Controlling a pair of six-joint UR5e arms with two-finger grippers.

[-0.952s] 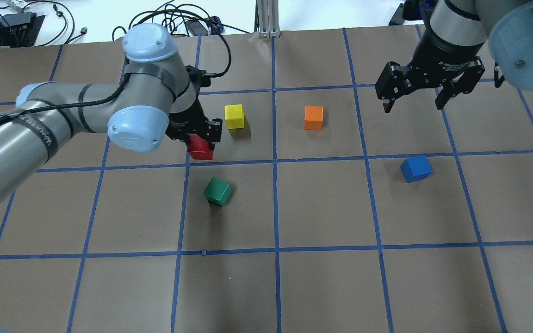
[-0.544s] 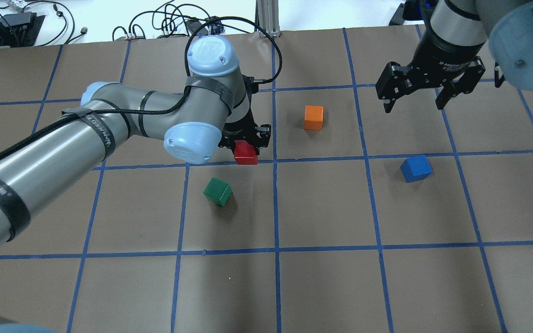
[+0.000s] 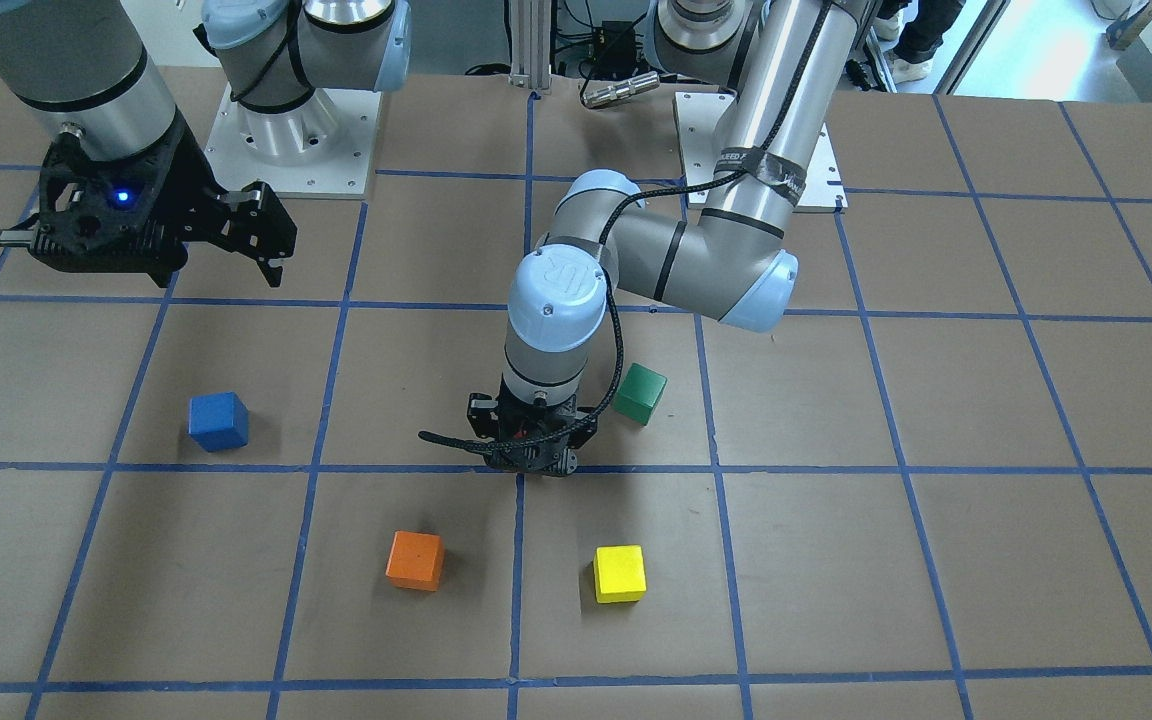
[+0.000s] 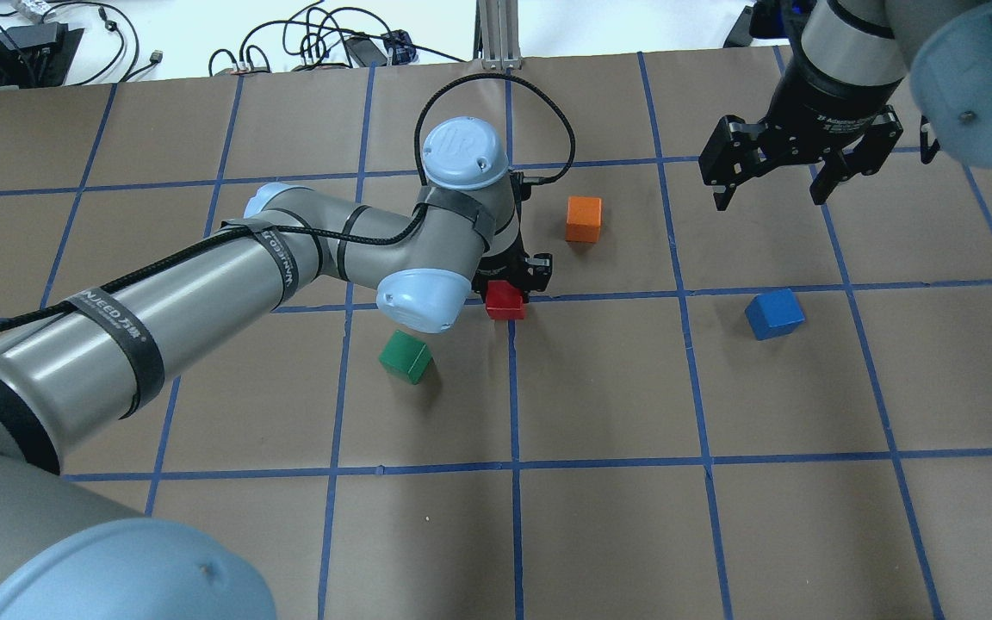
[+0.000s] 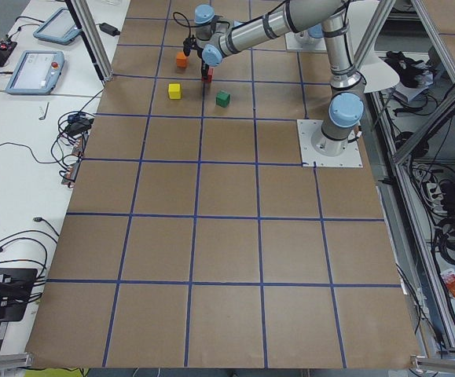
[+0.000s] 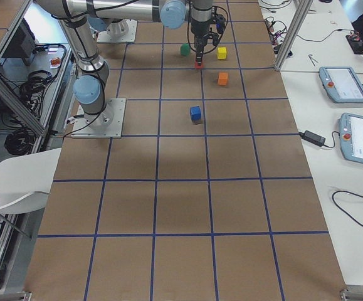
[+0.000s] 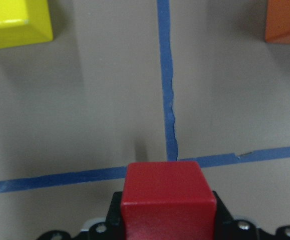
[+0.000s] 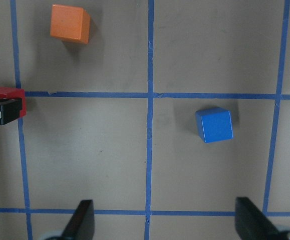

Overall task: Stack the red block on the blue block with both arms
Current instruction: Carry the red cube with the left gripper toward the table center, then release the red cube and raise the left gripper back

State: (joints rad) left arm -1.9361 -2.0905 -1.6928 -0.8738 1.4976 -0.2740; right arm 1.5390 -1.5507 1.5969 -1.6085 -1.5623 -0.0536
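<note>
You had the left pincer (image 4: 511,291) clamped on the red block (image 4: 505,301), its two black fingers pressed against opposite faces. In the left wrist view the block's top and front faces stood out clear of the fingers. It hung right at a crossing of the blue tape lines (image 7: 167,115) near the middle of the bench (image 4: 720,534). Whether it cleared the paper could not be told.

The blue block (image 4: 774,313) sat alone on the bench, well apart from the red one, off toward the robot's right side and one grid square over. Nothing touched it.

Your right pincer (image 4: 767,203) was spread wide and held nothing, raised above the bench on the far side of the blue block. In its wrist view the block lay in the gap between the two fingertips (image 8: 82,222), a little to the right of centre, and apart from both.

The orange cube (image 4: 584,219) stood just beyond the red block. The green cube (image 4: 406,356) lay near it on the robot's side, and the yellow cube (image 3: 619,573) lay on the operators' side.
</note>
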